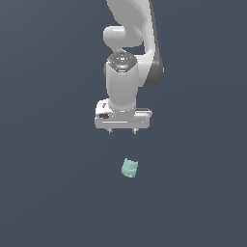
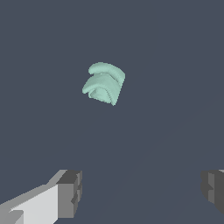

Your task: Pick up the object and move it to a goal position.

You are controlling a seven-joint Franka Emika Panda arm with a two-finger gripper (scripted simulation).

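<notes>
The object [image 1: 130, 168] is a small pale mint-green blocky piece lying on the dark grey floor, nearer the camera than the arm. In the wrist view it [image 2: 104, 83] shows curved ridges on its face. My gripper [image 1: 122, 130] hangs from the white arm, pointing down, well clear of the object and not touching it. Its fingers [image 2: 70, 192] are spread wide apart with nothing between them. The gripper is open and empty.
The floor [image 1: 48, 193] is a plain dark grey-blue surface with no other objects, edges or marker in view.
</notes>
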